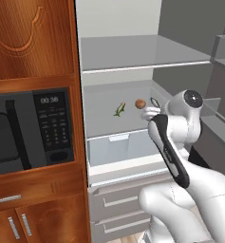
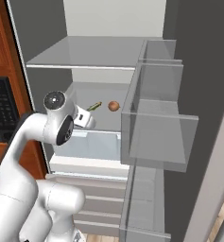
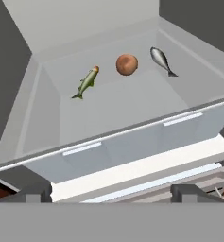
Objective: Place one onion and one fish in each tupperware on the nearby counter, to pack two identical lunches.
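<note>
An open fridge shelf (image 3: 132, 101) carries the orange-brown onion (image 3: 126, 64) — green-yellow fish (image 3: 87, 82) left of it, grey fish (image 3: 161, 60) right. The end effector (image 3: 111, 194) hangs before it, jaws wide, empty; packing looks barely begun.

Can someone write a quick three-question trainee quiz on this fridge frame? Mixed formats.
1. True or false: the gripper is closed on the green fish.
2. What lies between the two fish on the fridge shelf: A) orange-brown onion, B) blue tray, C) cup?
3. Fill in: the grey fish lies to the ____ of the onion in the hand view.

Key: 1 false, the jaws stand open and apart from it; 2 A; 3 right.
</note>
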Controlling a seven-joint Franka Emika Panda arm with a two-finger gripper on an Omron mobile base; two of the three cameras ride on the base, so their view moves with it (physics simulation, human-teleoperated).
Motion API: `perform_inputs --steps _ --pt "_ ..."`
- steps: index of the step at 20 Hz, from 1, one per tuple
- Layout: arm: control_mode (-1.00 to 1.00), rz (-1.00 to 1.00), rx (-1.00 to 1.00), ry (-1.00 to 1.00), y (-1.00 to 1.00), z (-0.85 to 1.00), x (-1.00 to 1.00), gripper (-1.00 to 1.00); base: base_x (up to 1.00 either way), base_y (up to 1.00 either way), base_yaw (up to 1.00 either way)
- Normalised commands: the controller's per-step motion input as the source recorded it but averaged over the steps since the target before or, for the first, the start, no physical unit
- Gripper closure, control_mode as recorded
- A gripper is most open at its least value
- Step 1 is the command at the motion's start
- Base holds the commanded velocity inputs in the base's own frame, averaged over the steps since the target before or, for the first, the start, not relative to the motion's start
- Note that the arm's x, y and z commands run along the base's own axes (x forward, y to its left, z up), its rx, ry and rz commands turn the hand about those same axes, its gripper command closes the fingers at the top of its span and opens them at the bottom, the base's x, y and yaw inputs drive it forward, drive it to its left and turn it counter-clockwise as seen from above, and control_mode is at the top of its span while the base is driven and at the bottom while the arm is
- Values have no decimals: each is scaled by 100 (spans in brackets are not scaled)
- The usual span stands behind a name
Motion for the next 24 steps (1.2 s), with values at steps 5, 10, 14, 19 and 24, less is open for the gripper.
perform_inputs --steps 5,10,14,19,24 --pt "-100 2 0 0 14 -15 60 -100 0 0 0" --pt "-100 0 0 1 20 -10 66 -100 0 0 0" --pt "-100 0 0 6 11 -9 64 -100 0 0 0" --pt "-100 0 0 8 14 -5 56 -100 0 0 0" --pt "-100 0 0 3 3 -9 51 -100 0 0 0"
